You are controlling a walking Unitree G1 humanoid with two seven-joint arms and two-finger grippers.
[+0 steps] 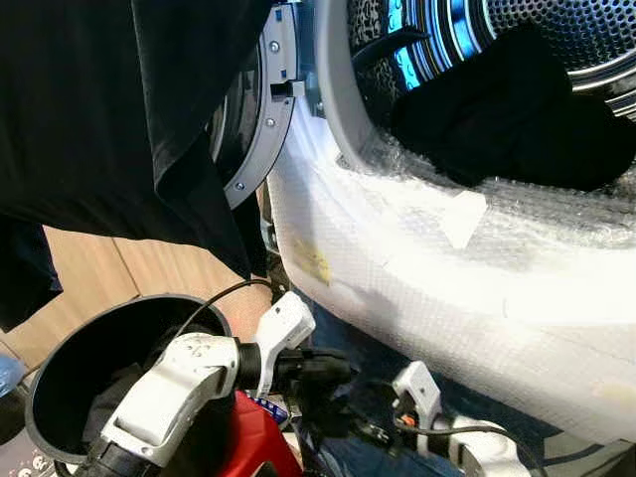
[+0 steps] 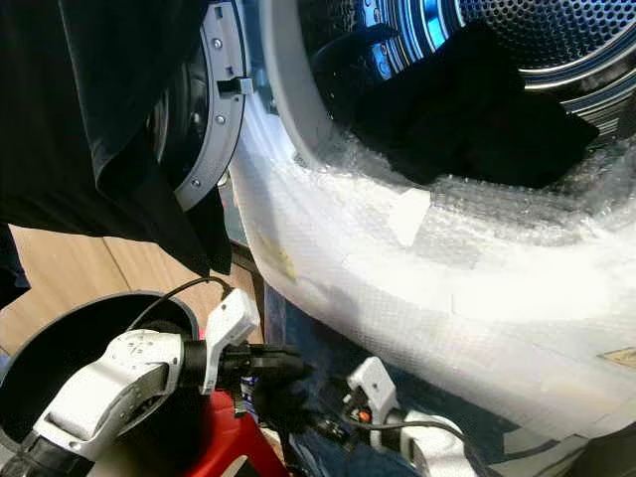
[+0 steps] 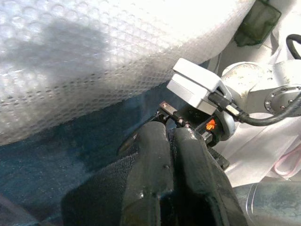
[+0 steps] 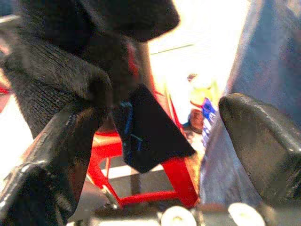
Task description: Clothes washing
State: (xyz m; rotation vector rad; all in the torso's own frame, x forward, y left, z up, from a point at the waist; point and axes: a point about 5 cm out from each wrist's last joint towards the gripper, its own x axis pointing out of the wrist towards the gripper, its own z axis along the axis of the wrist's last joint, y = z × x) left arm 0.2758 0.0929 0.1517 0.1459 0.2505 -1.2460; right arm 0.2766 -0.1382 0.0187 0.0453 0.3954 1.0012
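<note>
Partly done: dark clothes (image 1: 517,109) already in drum, upper right. Left gripper (image 3: 171,155) fingers pressed together, pinching black fabric (image 3: 101,197), lower centre. Right gripper (image 4: 155,141) spread. More waits in bucket (image 1: 60,383), lower left.

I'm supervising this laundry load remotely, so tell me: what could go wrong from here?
The left tool, shut on dark cloth, sits low beside the right tool, whose fingers are apart; the arms could tangle. The dark garment hanging over the door could drop outside the drum. Bubble wrap on the washer's rim might snag cloth.
</note>
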